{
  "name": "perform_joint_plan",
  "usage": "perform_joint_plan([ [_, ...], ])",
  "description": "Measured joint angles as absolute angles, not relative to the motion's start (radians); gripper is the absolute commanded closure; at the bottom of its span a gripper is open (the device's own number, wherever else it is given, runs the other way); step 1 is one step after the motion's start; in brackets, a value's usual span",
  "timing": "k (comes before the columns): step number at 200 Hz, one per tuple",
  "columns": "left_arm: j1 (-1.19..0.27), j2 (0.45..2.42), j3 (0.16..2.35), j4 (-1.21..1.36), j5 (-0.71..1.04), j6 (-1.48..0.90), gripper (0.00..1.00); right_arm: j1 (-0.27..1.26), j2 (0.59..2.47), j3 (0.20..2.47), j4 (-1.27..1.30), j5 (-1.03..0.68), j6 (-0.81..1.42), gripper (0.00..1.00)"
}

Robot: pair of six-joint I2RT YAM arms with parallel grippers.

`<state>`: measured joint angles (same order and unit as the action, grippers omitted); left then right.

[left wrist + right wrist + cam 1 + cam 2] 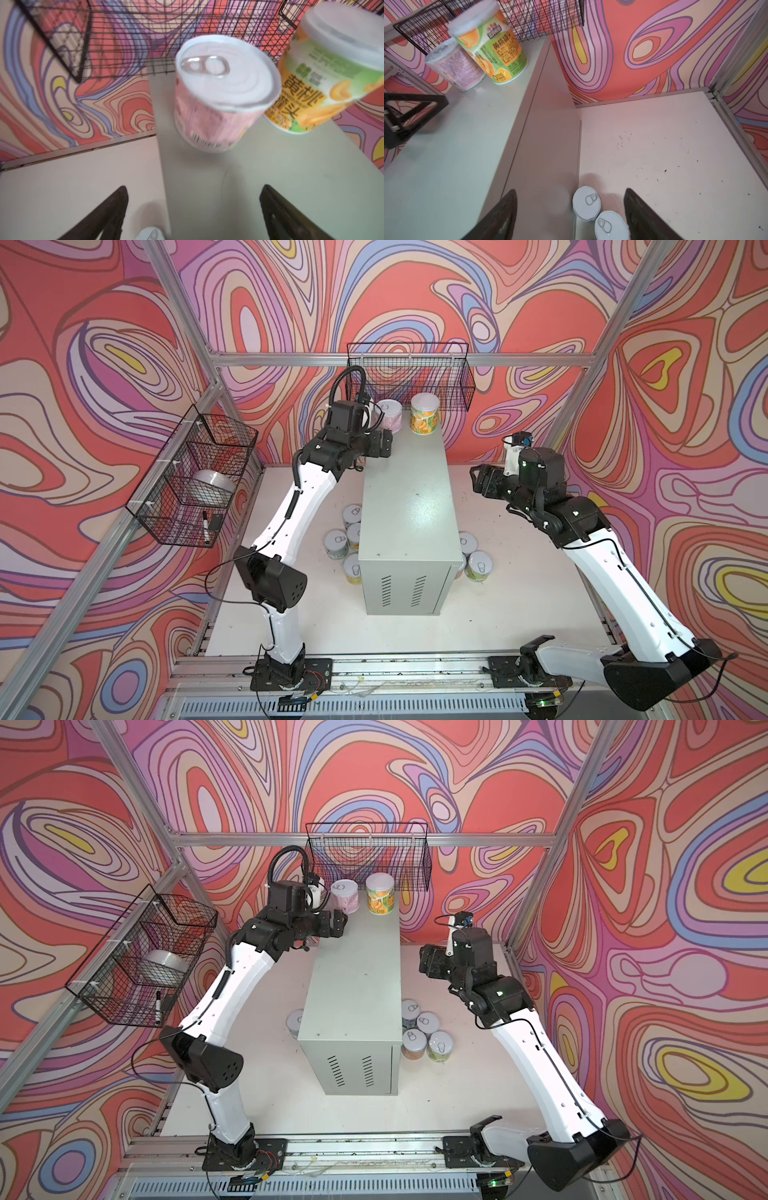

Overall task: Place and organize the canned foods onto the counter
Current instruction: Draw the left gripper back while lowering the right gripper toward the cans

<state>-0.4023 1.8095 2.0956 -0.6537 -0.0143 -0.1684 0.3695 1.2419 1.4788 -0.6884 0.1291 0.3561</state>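
Left gripper [194, 193], spread wide and empty, hovers near the pink-labelled can [390, 414] standing beside the orange-and-green can [424, 416] atop the tall grey metal cabinet [409, 497]; right gripper [570, 193] likewise parted and empty; eight silver-lidded cans [336, 543] await on the white table [498, 605].

the left arm [286, 506] and right arm [602, 572] wear glossy white shells dotted with small dark screw holes, joined by chunky black housings [272, 576]. thin black cables [648, 600] run along them; a ribbed black hose [352, 367] loops above the left wrist. tool fingers [112, 212] are dark tapering wedges.
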Motion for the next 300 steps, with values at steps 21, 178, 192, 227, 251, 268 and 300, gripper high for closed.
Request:
perform_joint_plan([
  [21, -0.401, 1.613, 1.944, -0.635, -0.075, -0.16, 0.0, 0.369, 1.209, 1.427, -0.7, 0.137, 0.356, 0.15],
  [178, -0.399, 0.868, 1.189, -0.812, -0.197, -0.303, 0.01, 0.369, 0.955, 0.995, -0.842, 0.22, 0.436, 0.12],
  [192, -0.399, 0.817, 1.126, -0.813, -0.2, -0.321, 0.01, 0.369, 0.955, 0.947, -0.841, 0.216, 0.45, 0.12],
  [227, -0.399, 0.773, 0.974, -0.783, -0.152, -0.389, 0.02, 0.369, 0.955, 0.834, -0.824, 0.192, 0.49, 0.12],
  [251, -0.399, 0.783, 0.889, -0.749, -0.107, -0.43, 0.02, 0.369, 0.96, 0.78, -0.801, 0.181, 0.523, 0.12],
  [268, -0.399, 0.79, 0.861, -0.725, -0.087, -0.445, 0.03, 0.369, 0.967, 0.755, -0.782, 0.175, 0.546, 0.12],
  [300, -0.399, 0.801, 0.854, -0.683, -0.073, -0.45, 0.03, 0.369, 0.992, 0.721, -0.726, 0.16, 0.585, 0.13],
])
